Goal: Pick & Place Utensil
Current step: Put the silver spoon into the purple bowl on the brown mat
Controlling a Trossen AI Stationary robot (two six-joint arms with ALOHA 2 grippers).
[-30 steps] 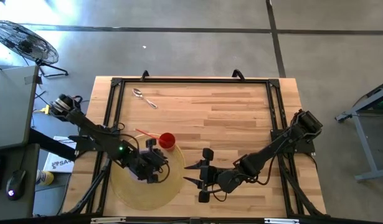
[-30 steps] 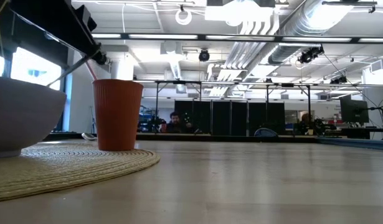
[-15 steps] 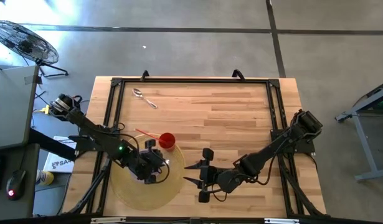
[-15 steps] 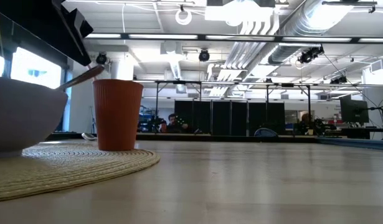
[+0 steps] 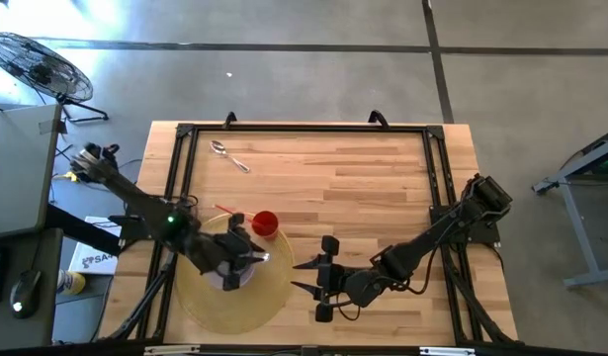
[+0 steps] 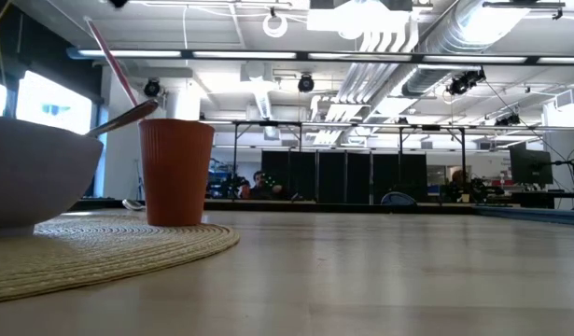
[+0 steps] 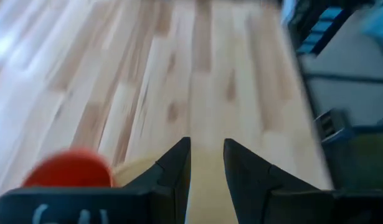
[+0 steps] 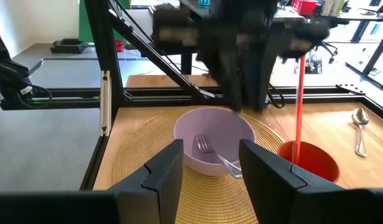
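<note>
A fork lies in the bowl, tines down on the bowl's floor and handle leaning on the rim, at the centre of the right wrist frame. In the high view the bowl sits on the round woven mat at lower left of the table. The left claw hangs just above the bowl; its own wrist view shows the two fingers apart with a narrow gap and nothing between them, so the fork looks to be released. A red cup with a straw stands at the mat's upper edge, close beside the arm.

The step in hand appears to be clearing away from the bowl. Done well, that would mean lifting straight up first, so the fingers do not catch the fork's handle or drag the bowl, and only then swinging out. The straw leans towards the arm, so a sideways sweep risks tipping the cup.

A spoon lies at the table's upper left, well apart from the mat, and would likely be the next utensil. The right claw waits at lower centre, just right of the mat, fingers spread and empty.
</note>
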